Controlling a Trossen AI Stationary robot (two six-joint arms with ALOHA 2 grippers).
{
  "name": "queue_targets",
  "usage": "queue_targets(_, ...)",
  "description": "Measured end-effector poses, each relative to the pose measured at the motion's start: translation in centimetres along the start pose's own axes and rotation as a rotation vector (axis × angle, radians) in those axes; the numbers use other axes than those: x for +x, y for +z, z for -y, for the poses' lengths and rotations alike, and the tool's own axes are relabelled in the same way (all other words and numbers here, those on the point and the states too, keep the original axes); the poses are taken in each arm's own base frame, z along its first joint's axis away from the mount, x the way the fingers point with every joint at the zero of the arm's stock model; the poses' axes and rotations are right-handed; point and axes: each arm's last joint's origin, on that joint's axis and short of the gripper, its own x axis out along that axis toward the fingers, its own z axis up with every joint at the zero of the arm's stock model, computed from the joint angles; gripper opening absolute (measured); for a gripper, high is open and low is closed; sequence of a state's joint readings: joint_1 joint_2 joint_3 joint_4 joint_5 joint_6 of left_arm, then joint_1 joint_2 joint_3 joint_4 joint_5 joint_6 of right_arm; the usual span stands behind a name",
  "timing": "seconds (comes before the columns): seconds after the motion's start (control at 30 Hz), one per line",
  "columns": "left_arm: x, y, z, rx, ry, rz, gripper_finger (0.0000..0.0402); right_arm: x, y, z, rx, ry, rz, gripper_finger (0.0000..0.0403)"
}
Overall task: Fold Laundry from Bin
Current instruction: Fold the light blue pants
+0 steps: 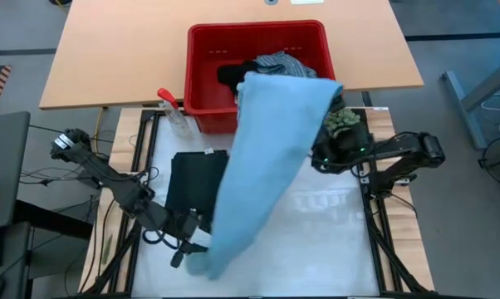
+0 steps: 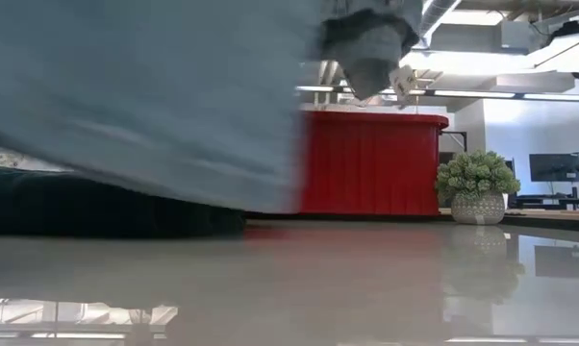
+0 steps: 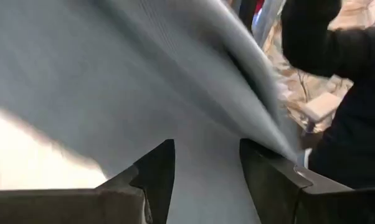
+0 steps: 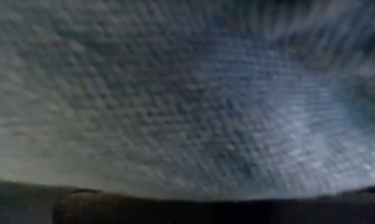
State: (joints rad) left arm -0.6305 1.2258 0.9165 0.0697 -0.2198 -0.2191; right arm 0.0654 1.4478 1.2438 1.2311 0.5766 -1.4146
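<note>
I see the red bin (image 1: 202, 75) at the far side of the table, holding a black piece (image 1: 233, 76) and the striped shirt (image 1: 283, 63). A light blue cloth stretches in the air from over the bin's near wall down toward the near edge of the mat. My left gripper (image 1: 192, 249) is at their lower end with cloth between its parted fingers (image 3: 156, 168); whether it pinches, I cannot tell. My right gripper (image 1: 329, 154) is clenched beside the bin, fabric filling its view. A navy piece (image 1: 192, 187) lies flat on the mat
</note>
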Motion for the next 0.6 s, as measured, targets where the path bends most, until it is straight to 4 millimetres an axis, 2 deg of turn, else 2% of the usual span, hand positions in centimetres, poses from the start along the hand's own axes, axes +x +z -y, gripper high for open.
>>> queue_targets(0.1,0.3,-2.1,-0.9,-0.071,0.013,-0.057,0.0171,0.1,0.4,1.6,0.025,-0.037,-0.004,0.0016)
queue_targets(0.2,0.5,-5.2,-2.5,-0.176,0.064,-0.119,0.0171,-0.1,1.0,3.2,0.051,-0.056,0.006,0.0016)
queue_targets(0.3,0.5,-7.0,-4.1,-0.253,0.089,-0.061,0.0171,-0.4,1.9,4.6,0.085,-0.058,0.024,0.0016)
queue_targets(0.37,0.3,-7.2,-5.2,-0.260,0.089,0.048,0.0171,-0.7,2.5,5.2,0.111,-0.034,0.050,0.0016)
queue_targets(0.47,-0.7,-6.5,-7.4,-0.202,0.023,0.237,0.0171,-1.4,3.8,5.5,0.130,0.047,0.115,0.0016)
queue_targets(0.6,-3.3,-4.8,-11.0,-0.152,-0.057,0.526,0.0171,-2.3,5.3,5.8,0.137,0.107,0.193,0.0016)
